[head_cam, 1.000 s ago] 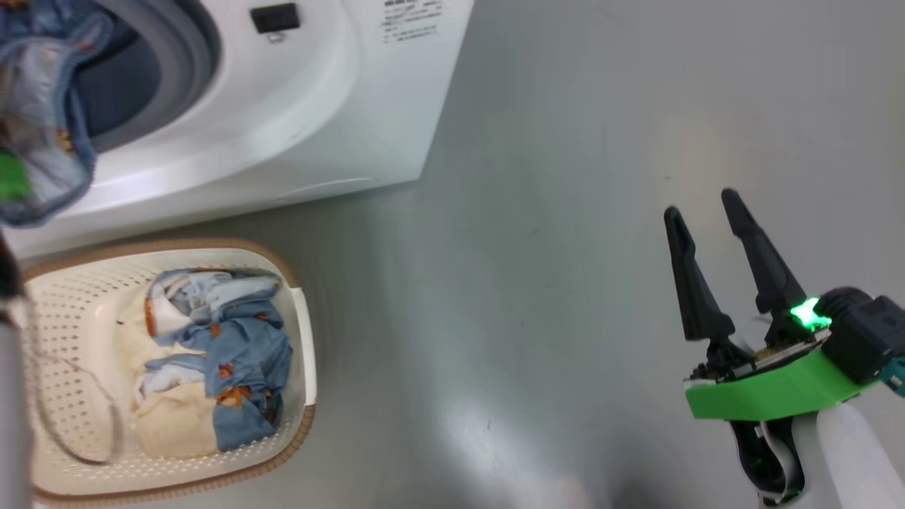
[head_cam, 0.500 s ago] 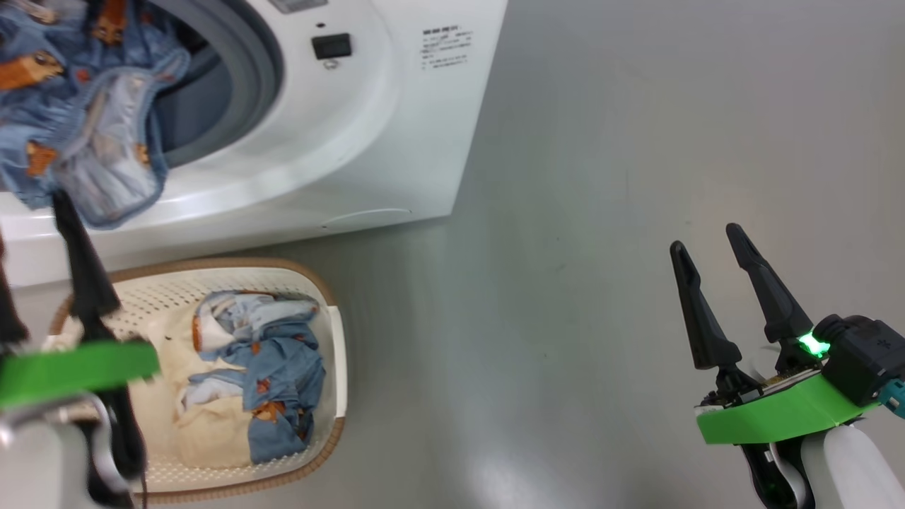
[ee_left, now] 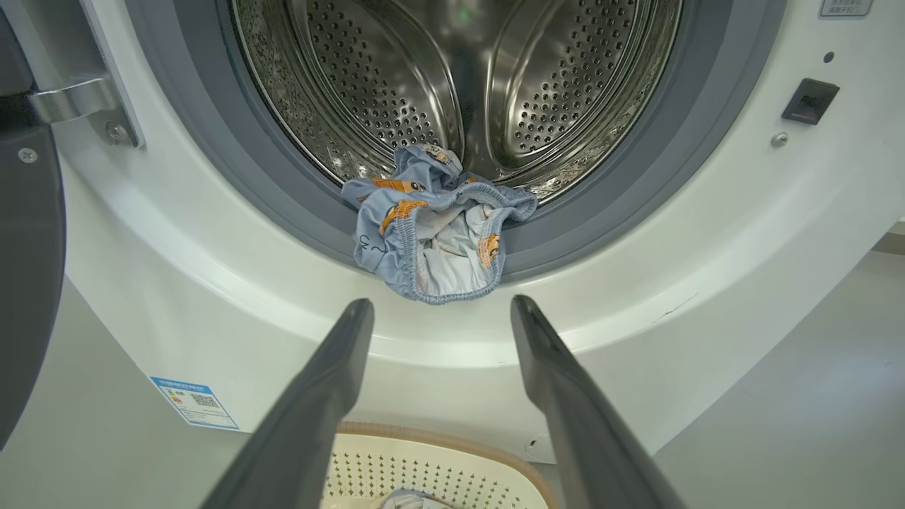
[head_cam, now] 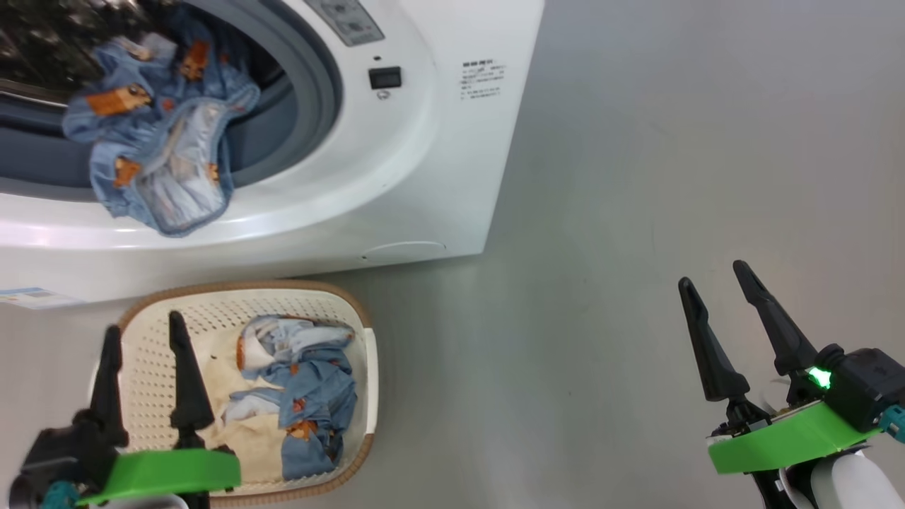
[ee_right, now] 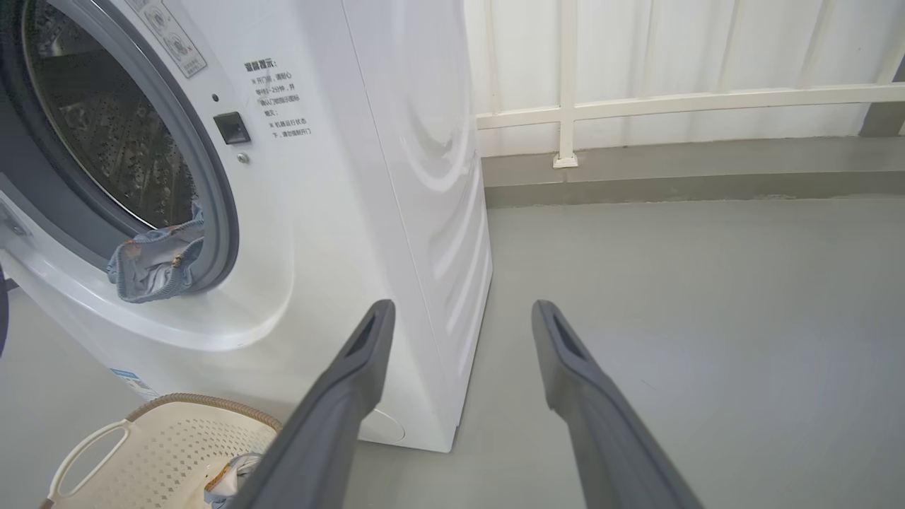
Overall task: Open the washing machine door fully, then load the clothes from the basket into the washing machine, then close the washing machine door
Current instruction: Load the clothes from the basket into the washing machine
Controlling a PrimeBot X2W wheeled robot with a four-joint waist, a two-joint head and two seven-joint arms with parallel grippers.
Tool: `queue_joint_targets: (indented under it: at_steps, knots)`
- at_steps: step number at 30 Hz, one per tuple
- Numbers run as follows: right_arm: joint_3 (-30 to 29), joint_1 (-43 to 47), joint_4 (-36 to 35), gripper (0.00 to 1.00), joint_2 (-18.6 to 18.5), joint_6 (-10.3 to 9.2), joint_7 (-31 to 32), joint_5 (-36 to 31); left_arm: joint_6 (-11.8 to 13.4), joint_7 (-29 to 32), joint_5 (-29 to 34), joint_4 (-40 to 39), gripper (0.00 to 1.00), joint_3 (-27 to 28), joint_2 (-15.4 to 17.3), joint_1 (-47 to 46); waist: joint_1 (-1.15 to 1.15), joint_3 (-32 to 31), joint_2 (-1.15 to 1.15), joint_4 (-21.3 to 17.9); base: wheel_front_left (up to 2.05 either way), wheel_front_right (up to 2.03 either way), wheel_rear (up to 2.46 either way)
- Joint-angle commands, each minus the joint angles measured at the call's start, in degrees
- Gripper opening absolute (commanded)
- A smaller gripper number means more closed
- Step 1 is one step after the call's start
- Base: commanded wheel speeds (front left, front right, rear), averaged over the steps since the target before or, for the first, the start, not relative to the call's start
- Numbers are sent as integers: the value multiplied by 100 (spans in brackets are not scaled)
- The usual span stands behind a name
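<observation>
The white washing machine [head_cam: 424, 162] stands with its drum open. The washing machine door [ee_left: 28, 268] is swung out at the left edge of the left wrist view, hanging on its metal hinge. One light blue garment [head_cam: 159, 162] hangs over the grey gasket, half inside the drum [ee_left: 435, 226]. More clothes [head_cam: 304, 396] lie in the cream basket [head_cam: 357, 311] on the floor in front of the washer. My left gripper [head_cam: 143, 325] hovers open and empty over the basket's left half. My right gripper [head_cam: 713, 274] is open and empty over bare floor, far to the right.
Grey floor [head_cam: 636, 177] stretches to the right of the washer. A white railing and wall [ee_right: 672, 99] run behind it. A blue sticker [head_cam: 32, 297] and a round flap [head_cam: 403, 249] sit low on the washer's front.
The head camera has shifted. My left gripper has drawn back from the drum opening to above the basket. It has left the blue garment draped over the gasket. The right gripper keeps its pose.
</observation>
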Motion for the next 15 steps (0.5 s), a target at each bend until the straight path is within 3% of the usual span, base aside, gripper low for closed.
queue_joint_targets:
  at_steps: [1, 15]
  knots:
    - [101, 162, -98, 100, -76, 35, -27, -101, 56, -11, 47, -124, 100, 160, 64, 79, 0, -164, 0, 94, 0, 0, 0]
    - [191, 394, -14, 100, 17, 35, -27, -116, 54, 155, 87, -94, 100, -94, 81, 486, 0, -554, 0, 88, 0, 0, 0]
